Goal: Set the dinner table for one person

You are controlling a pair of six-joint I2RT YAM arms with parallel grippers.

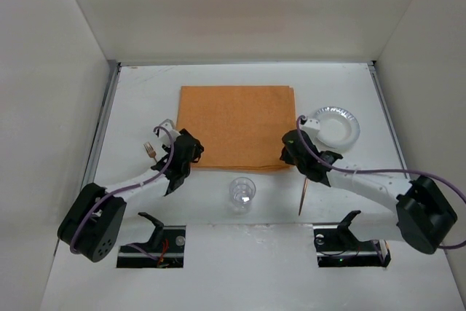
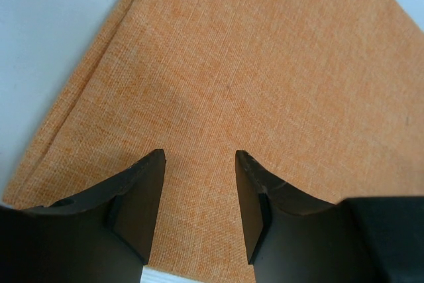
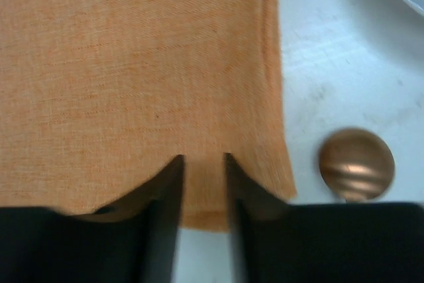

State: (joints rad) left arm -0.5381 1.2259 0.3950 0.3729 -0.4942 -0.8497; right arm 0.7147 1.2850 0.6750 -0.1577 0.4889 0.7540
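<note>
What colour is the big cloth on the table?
Orange all over, with a plain woven look. The cloth mat shows best in the left wrist view.

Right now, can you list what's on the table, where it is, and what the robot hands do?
mat: orange, middle of table
plate: right of mat
cup: clear, in front of mat
fork: left of mat
spoon: beside mat's near right corner
left gripper: open, above mat's near left corner
right gripper: slightly open, above mat's near right corner
</note>
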